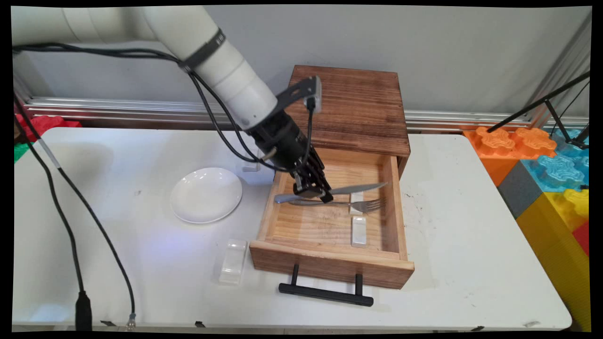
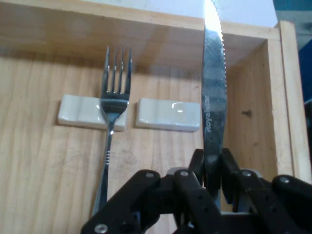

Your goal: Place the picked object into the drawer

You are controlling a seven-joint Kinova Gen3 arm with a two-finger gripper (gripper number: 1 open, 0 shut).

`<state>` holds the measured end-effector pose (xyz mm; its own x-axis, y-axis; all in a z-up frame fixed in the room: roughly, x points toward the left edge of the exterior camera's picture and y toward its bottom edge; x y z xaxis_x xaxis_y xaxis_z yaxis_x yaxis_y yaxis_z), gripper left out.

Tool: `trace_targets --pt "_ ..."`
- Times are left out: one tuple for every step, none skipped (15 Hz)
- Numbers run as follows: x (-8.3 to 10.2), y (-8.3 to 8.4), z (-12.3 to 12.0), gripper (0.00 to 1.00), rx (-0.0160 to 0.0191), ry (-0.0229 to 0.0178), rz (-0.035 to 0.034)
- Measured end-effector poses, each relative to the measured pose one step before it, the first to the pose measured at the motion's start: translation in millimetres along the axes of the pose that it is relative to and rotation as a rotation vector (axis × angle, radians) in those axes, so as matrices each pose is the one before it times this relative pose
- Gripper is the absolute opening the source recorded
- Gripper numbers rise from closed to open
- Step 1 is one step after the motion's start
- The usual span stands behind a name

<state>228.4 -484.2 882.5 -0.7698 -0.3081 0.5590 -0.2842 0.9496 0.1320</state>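
Two of my fingers are clamped on the handle of a steak knife, which I hold level over the open wooden drawer, its serrated blade reaching toward the drawer's right wall. Just beside the knife, on the drawer's floor, a fork lies with its neck propped on a white ceramic rest; a second white rest sits next to the first, under the knife's blade. The drawer is pulled out from a dark wooden cabinet standing at the table's far edge, and its black bar handle faces the near edge. Left of the drawer on the table are a white plate and, near the drawer's front left corner, a clear rest.
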Motion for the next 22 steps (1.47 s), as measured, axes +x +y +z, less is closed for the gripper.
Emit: trace_targets --pt "-1.29 -0.84 6.72 0.0 -0.003 -0.00265 0.00776" --pt "-1.57 -1.13 7.67 0.0 -0.0024 -0.0017 0.00846" --pt "-1.1 -0.77 4.24 0.0 -0.0006 -0.00044 0.00464" --pt "-1.38 -1.02 6.07 0.0 -0.0004 -0.00005 0.00624" --pt "-1.86 -1.07 6.98 0.0 -0.00091 -0.00031 0.00665" --pt "-1.15 -0.47 3.74 0.0 -0.00069 -0.00057 0.00324" --pt "-1.87 -0.49 5.23 0.0 -0.00121 -0.00085 0.00486" --pt "-2.48 -0.39 5.68 0.0 -0.00152 -0.00175 0.00495" --pt "-2.72 -0.11 5.44 0.0 -0.00242 -0.00248 0.00413" --pt "-2.39 -0.08 4.49 0.0 -0.00158 -0.00208 0.00315" --pt "-1.53 -0.03 2.87 0.0 -0.00095 -0.0013 0.00196" --pt "-2.23 -0.44 4.21 0.0 -0.00052 -0.00119 0.0023" --pt "-2.12 -0.52 4.59 0.0 -0.00024 -0.00086 0.00299" --pt "-1.68 -0.7 3.83 0.0 0.00001 -0.00039 0.00195" --pt "-1.48 -0.74 3.76 0.0 0.00036 -0.0003 0.00225" --pt "-1.23 -0.65 2.97 0.0 0.00046 -0.00033 0.00167" --pt "-1.39 -0.87 3.45 0.0 0.00075 -0.0002 0.00109" --pt "-1.5 -1.0 3.71 0.0 0.00068 -0.00059 0.00103" --pt "-1.22 -1.07 3.39 0.0 0.00091 -0.00025 0.00134" --pt "-1.11 -0.66 2.71 0.0 -0.00039 -0.00101 0.00047" --pt "-1.03 -0.61 2.58 0.0 -0.00064 -0.0013 0.00019" --pt "-1.34 -0.67 3.32 0.0 -0.00128 -0.00192 -0.00016"
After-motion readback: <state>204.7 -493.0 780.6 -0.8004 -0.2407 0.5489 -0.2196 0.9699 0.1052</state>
